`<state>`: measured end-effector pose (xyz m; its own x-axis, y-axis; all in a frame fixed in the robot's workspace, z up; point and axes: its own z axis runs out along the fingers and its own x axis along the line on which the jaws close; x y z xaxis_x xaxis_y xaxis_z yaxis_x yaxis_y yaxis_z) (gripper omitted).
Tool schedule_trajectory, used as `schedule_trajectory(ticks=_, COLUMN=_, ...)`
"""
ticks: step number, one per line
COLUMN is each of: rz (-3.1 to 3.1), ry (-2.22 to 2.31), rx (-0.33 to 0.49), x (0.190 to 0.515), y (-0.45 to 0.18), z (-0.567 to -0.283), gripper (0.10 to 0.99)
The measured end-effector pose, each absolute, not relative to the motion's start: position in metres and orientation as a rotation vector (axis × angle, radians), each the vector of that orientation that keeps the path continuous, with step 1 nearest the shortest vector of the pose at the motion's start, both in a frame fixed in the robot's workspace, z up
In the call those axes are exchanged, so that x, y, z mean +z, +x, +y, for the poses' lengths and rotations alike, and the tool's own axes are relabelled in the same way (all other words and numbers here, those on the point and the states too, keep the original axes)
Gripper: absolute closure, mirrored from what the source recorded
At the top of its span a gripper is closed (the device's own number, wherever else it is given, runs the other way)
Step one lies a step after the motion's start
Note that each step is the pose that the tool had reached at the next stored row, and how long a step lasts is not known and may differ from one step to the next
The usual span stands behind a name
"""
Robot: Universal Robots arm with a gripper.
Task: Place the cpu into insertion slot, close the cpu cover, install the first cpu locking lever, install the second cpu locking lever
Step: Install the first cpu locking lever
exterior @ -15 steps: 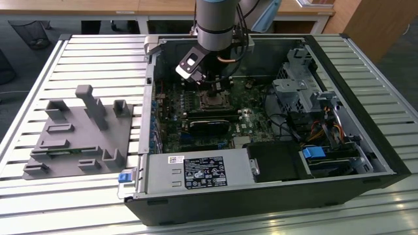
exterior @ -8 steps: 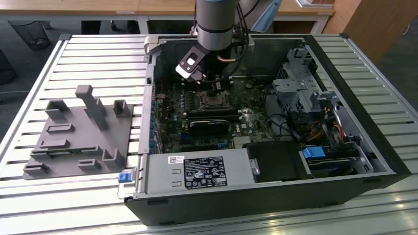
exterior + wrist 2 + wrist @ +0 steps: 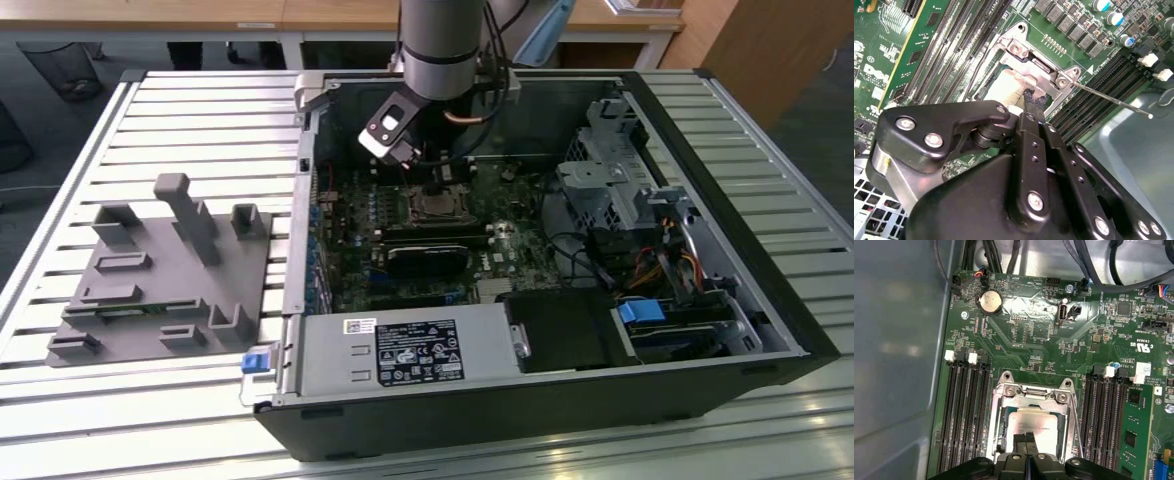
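Fingers (image 3: pixel 1020 441) of the gripper (image 3: pixel 1026 435) are pinched together, holding nothing, with their tips on the cpu (image 3: pixel 1031 422). It lies in the insertion slot (image 3: pixel 1003 440), framed by the cpu cover (image 3: pixel 1029 392). The risk — a skewed push could shift the chip and bend pins, since one locking lever (image 3: pixel 1114 100) stands free.

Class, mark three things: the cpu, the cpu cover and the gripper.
cpu (image 3: pixel 1041 421): first wrist view, on its silvery-tan face.
cpu cover (image 3: pixel 1046 401): first wrist view, on its silver frame.
gripper (image 3: pixel 1026 436): first wrist view, between its fingertips.
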<state>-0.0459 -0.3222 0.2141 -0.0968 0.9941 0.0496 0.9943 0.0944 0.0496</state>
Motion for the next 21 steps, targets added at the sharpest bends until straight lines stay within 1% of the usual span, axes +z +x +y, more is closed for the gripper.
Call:
schedule_trajectory(ticks=15, rz=-2.317, ry=-2.105, rx=-0.101, x=0.233, y=-0.046, z=-0.322, gripper=0.980)
schedule_trajectory(ticks=21, rz=-2.317, ry=-2.105, rx=-0.101, x=0.252, y=-0.046, z=-0.322, gripper=0.980)
